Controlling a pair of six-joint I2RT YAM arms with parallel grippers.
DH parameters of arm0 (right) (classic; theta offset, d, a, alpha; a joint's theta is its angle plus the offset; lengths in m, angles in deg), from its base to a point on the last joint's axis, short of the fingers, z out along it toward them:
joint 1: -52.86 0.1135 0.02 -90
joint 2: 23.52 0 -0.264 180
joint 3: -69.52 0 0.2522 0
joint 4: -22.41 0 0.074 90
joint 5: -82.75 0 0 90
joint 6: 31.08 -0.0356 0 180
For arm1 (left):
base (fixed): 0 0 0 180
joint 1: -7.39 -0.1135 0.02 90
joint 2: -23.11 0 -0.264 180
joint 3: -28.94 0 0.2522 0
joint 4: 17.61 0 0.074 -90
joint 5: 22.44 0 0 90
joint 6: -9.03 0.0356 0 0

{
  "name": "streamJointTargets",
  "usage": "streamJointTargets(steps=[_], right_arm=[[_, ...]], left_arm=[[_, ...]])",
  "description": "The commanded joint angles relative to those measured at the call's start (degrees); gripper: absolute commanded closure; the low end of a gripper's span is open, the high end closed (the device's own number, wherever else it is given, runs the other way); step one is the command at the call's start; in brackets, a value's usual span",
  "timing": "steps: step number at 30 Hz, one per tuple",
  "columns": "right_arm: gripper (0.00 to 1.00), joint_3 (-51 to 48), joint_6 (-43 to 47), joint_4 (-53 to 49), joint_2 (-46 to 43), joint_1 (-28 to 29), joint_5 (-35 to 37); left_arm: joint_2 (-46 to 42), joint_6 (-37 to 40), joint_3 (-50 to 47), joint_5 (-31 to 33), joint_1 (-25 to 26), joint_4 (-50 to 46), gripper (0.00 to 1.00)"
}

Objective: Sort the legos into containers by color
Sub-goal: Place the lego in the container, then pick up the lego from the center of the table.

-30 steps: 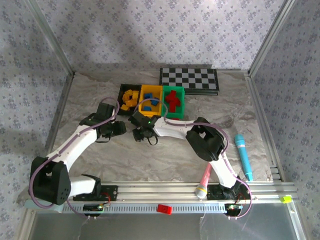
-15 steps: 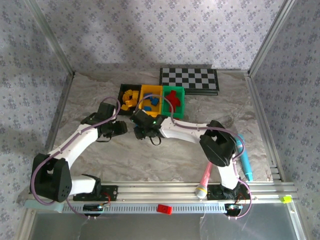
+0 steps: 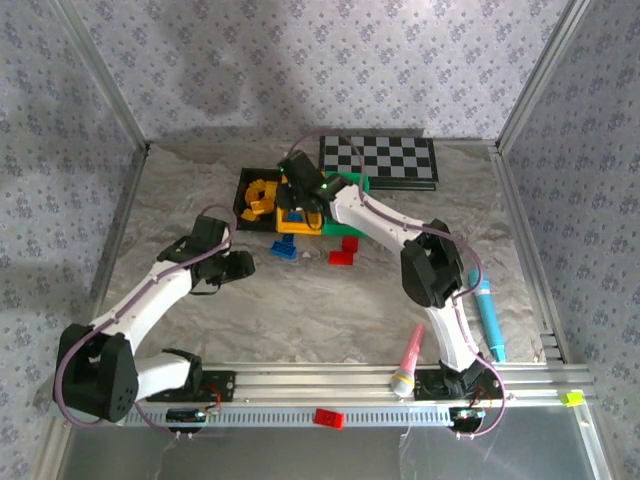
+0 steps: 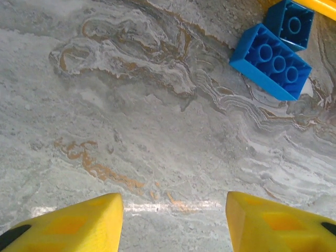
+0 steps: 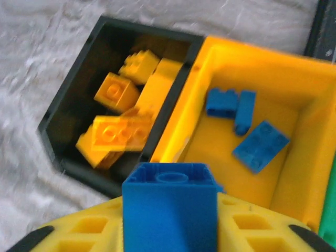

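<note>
My right gripper (image 3: 298, 196) hangs over the containers, shut on a blue lego (image 5: 170, 220) that stands between its yellow fingers (image 5: 79, 233). Below it lie the black bin (image 5: 58, 113) with yellow legos (image 5: 118, 134) and the yellow bin (image 5: 294, 79) with blue legos (image 5: 260, 146). The green bin (image 3: 357, 184) is mostly hidden behind the arm. Two blue legos (image 3: 283, 248) and two red legos (image 3: 343, 256) lie on the table in front of the bins. My left gripper (image 3: 238, 265) stands open and empty over bare table (image 4: 174, 202), short of the blue legos (image 4: 269, 61).
A checkerboard (image 3: 378, 158) lies behind the bins. A pink pen (image 3: 408, 358) and a teal pen (image 3: 488, 312) rest near the right arm's base. One red brick (image 3: 328, 417) sits on the front rail. Metal frame posts border the table.
My right gripper has risen from the table in front of the bins to above the black and yellow bins with the blue lego. The left gripper has drawn back slightly.
</note>
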Motion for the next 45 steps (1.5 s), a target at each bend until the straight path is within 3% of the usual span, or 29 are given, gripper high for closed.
streamJointTargets(steps=[1,4,5,8,14,27,37,45], right_arm=[[0.46,5.2,1.2,-5.5,3.8,-0.5,1.4],[0.43,4.0,1.2,-5.1,2.7,-0.1,1.9],[0.42,2.4,1.0,-4.3,1.8,0.0,1.3],[0.41,-4.9,1.6,0.0,-2.2,1.2,0.2],[0.41,-20.8,1.9,6.1,-11.4,4.0,1.1],[0.49,-49.2,-4.8,14.1,-29.4,8.3,11.1],[0.48,-54.9,-5.4,14.2,-36.6,7.3,14.8],[0.47,-58.3,-6.8,15.2,-39.3,6.9,14.8]], left_arm=[[-2.4,-1.1,-0.9,-1.2,0.0,-1.0,0.46],[-4.1,-1.6,-2.2,-1.1,0.0,-1.0,0.46],[-4.3,-1.8,-2.7,-1.1,0.0,-0.7,0.36],[-4.0,-2.1,-3.6,-2.2,0.0,0.8,0.30],[1.0,-1.7,-0.6,-3.9,0.4,2.1,0.30],[15.4,-0.1,10.9,-3.4,5.0,0.2,0.30],[28.5,6.1,24.0,-3.2,6.9,-7.4,0.29],[36.4,9.5,33.6,0.8,10.0,-13.6,0.26]])
